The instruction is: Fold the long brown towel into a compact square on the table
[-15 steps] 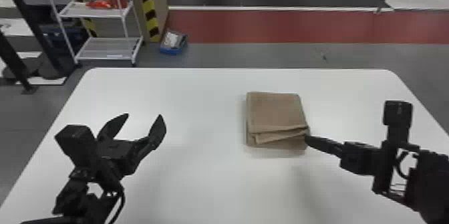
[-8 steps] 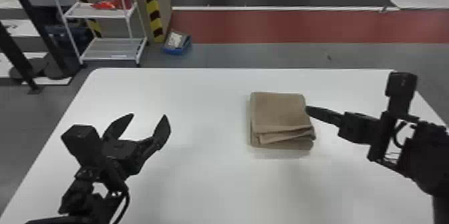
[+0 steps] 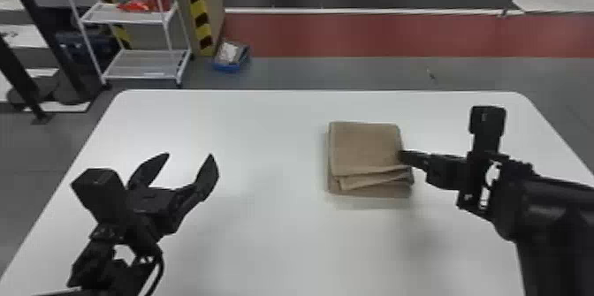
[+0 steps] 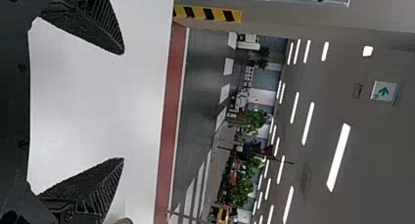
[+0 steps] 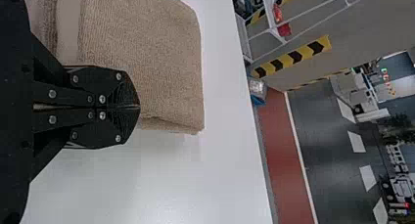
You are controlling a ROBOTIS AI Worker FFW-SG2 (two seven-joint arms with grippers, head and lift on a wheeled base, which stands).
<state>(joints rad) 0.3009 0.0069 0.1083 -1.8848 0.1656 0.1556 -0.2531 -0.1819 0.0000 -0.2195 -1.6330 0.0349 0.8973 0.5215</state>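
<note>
Right fingers (image 5: 126, 93) pressed together, left fingers (image 4: 95, 28) spread, I judge the towel (image 3: 364, 147) soft, light, best gripped by its near edge.

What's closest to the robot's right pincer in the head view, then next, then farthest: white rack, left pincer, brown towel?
1. Brown towel: beside the right pincer.
2. Left pincer: above the table, left side.
3. White rack: beyond the table, far left.

Left gripper (image 3: 189, 156) with fingers wide apart, right gripper (image 3: 402, 156) with fingers together, angled inward
</note>
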